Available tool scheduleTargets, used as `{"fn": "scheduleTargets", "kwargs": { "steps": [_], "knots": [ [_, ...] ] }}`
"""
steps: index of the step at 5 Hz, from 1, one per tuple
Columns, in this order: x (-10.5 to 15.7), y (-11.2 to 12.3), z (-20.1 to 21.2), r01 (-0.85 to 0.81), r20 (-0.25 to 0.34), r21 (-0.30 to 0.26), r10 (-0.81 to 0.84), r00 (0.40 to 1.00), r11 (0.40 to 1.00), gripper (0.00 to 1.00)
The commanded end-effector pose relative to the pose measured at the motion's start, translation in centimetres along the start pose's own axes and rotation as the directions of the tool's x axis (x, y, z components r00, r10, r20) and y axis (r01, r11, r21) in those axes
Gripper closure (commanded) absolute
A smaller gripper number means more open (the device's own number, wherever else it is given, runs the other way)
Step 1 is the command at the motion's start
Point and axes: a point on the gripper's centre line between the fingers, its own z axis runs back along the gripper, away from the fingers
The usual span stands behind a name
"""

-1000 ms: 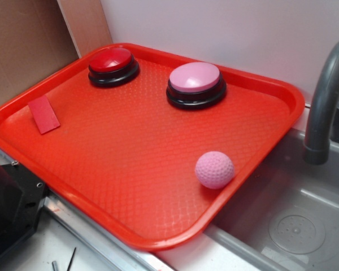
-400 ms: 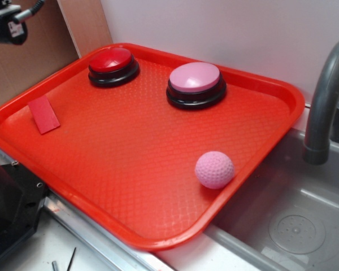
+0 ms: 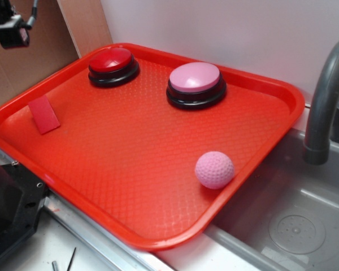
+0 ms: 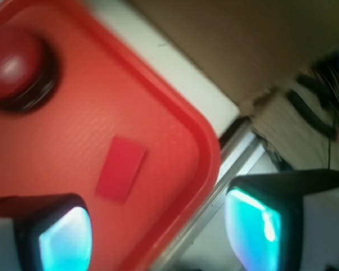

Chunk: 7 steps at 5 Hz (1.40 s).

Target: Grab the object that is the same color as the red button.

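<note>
Gripper hung high at the far left of the exterior view, above and outside the tray's left edge, only part of it showing at the top corner. The wrist view showed its two fingers spread wide apart with nothing between them: the left one over the tray, the right one out past the rim. Below it, near the left edge of the orange-red tray, lay the small flat red block, alone on the textured floor and well apart from everything else. Further right, at the back, stood the red button on its black base, matching the block in colour. Right of that sat the pink button, and nearer the front right edge the pink dimpled ball. Beyond the tray were the sink and the grey faucet.

The approach was well under way. To do it well, the hand would need to shift inward over the tray until both fingers cleared the rim, turn so they straddled the block's narrow width, and descend almost to the floor, since so thin a piece offers little edge to pinch.
</note>
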Motion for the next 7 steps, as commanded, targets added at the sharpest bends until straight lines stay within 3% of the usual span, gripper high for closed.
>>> {"fn": "scheduleTargets", "kwargs": {
  "steps": [1, 2, 3, 4, 6, 7],
  "knots": [
    [0.7, 0.5, -5.3, -0.307, 0.066, -0.042, 0.309, 0.949, 0.951, 0.0],
    [1.0, -1.3, -7.3, -0.229, 0.068, -0.13, 0.239, 0.969, 0.965, 0.0],
    [0.2, -3.3, -8.5, -0.147, 0.072, -0.152, 0.159, 0.985, 0.977, 0.0],
    [-0.9, -3.9, -9.3, -0.097, 0.056, -0.075, 0.101, 0.993, 0.992, 0.0],
    [-2.3, -2.9, -9.9, -0.081, 0.028, -0.023, 0.081, 0.996, 0.996, 0.0],
    [-2.2, -2.9, -10.6, -0.057, 0.007, -0.032, 0.057, 0.998, 0.998, 1.0]
  ]
}}
